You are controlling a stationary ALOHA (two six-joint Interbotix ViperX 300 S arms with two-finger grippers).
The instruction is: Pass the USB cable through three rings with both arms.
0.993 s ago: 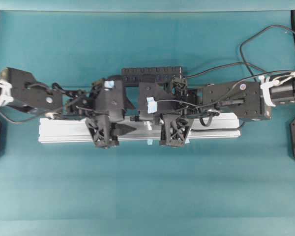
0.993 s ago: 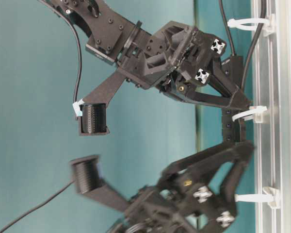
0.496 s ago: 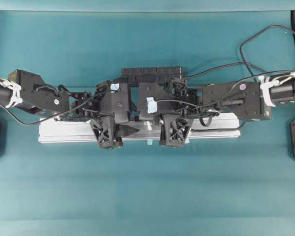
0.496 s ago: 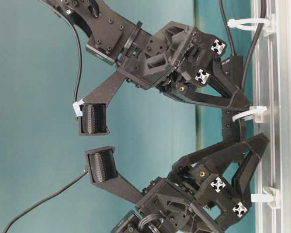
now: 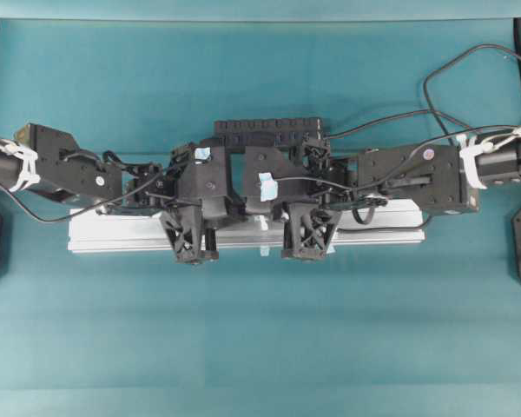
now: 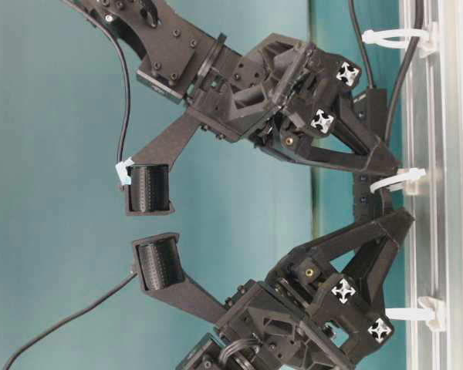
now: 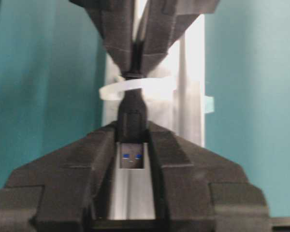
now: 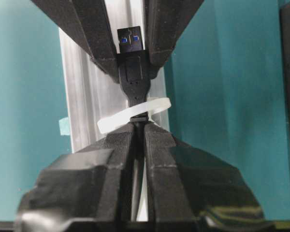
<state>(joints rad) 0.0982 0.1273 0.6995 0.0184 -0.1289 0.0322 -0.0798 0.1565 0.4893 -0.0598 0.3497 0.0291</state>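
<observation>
Over the silver rail, two black arms meet tip to tip at the middle ring. On the left, the left gripper has its fingers pressed against both sides of the USB plug, clamping it just on its own side of the ring; the plug's blue-tabbed face looks back between the fingers. Directly ahead of those tips, the ring arches upright over the rail, and the cable threads through it. Beyond the ring, the right gripper is clenched on the thin cable, its fingertips touching the ring's far side. Two more rings stand on the rail, one to either side of the grippers. Behind both grippers lies a black multi-port hub on the teal table.
</observation>
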